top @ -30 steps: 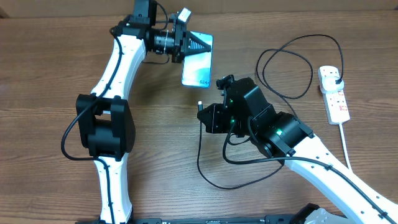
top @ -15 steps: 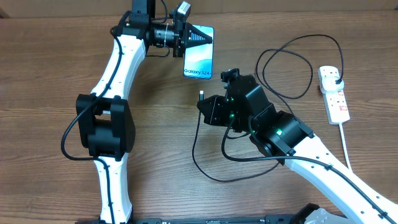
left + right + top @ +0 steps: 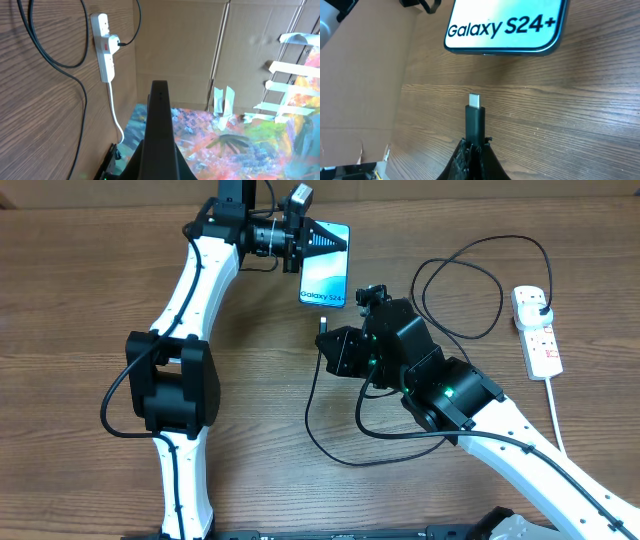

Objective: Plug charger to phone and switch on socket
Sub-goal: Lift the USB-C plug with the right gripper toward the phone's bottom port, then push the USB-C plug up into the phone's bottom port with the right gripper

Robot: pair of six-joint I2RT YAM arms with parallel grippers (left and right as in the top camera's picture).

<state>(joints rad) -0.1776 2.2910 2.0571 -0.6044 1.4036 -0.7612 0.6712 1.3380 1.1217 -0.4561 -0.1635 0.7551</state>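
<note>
My left gripper point(image 3: 318, 242) is shut on the top end of the phone point(image 3: 325, 277), holding it above the table with the lit "Galaxy S24+" screen facing up. In the left wrist view the phone point(image 3: 159, 120) shows edge-on as a black slab between the fingers. My right gripper point(image 3: 326, 342) is shut on the charger's black connector point(image 3: 475, 120). Its silver tip point(image 3: 475, 101) points at the phone's point(image 3: 505, 25) bottom edge, a short gap away. The charger cable point(image 3: 470, 285) loops to a black plug point(image 3: 541, 305) seated in the white socket point(image 3: 537, 330) at the right.
The socket's point(image 3: 104, 50) thick white cord point(image 3: 556, 415) runs toward the front right. Black cable slack point(image 3: 325, 450) hangs in a loop under the right arm. Cardboard panels and a colourful painted surface point(image 3: 240, 135) fill the left wrist view's background.
The left gripper has carried the phone slightly right and turned its screen more squarely upward. The right gripper has moved up with the connector, closing in on the phone's bottom edge.
</note>
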